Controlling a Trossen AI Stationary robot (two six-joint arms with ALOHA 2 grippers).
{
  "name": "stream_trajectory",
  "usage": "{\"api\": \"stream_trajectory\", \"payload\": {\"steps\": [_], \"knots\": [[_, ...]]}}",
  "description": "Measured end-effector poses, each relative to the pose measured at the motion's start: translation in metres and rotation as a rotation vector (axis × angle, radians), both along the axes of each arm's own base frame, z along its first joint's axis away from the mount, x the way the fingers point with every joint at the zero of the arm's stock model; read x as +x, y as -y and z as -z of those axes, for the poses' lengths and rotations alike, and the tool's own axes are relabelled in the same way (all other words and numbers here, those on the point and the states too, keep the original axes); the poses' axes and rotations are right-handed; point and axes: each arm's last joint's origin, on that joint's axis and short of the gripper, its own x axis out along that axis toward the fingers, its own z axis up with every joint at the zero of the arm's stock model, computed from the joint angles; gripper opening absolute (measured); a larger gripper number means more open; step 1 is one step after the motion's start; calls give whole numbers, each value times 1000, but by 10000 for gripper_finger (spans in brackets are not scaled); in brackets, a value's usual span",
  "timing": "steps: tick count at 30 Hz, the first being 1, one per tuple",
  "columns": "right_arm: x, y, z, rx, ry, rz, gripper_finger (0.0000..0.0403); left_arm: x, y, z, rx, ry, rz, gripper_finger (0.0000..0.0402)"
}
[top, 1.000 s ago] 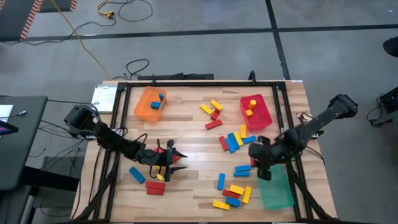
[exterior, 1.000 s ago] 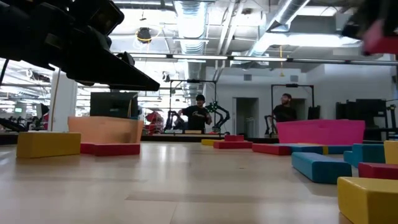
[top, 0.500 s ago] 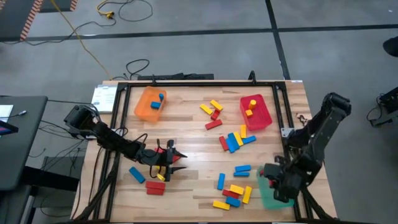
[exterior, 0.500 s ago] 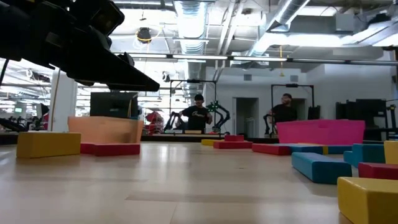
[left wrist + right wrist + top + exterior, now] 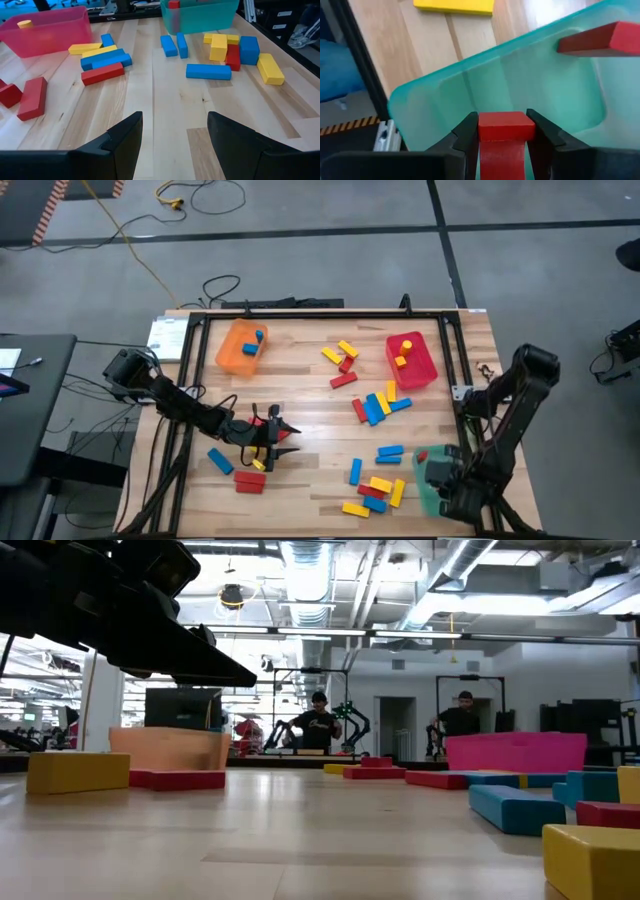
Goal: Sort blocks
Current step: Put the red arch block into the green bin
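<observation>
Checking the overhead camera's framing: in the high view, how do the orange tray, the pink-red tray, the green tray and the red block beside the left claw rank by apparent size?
1. Orange tray and pink-red tray: alike, too close to rank.
2. Green tray: partly hidden by the right arm, so unsure.
3. Red block: clearly smallest.

— What is the table [image 5: 310, 405] made of?

— Pale wood planks with visible grain, a smooth satin finish, framed by matt black metal rails [image 5: 320, 313].

— And the trays?

— The green tray [image 5: 530, 85], filling the middle of the right wrist view, is translucent plastic, slightly frosted. The pink tray [image 5: 47, 32] at upper left of the left wrist view looks the same kind of plastic. The orange tray [image 5: 240, 348] is probably plastic too; the high view is too coarse to say.

— The blocks?

— Solid, matt and smooth, like the red block [image 5: 506, 137] between matt black fingers [image 5: 465, 137].
</observation>
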Motion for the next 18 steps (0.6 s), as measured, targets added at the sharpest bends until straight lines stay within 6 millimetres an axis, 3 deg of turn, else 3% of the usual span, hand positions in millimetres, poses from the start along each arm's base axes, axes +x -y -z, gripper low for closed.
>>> {"api": "stream_trajectory", "payload": {"steps": [18], "knots": [[2,-9,10,-7,14,5,162,0,1,0,-33,-6,27,220]]}}
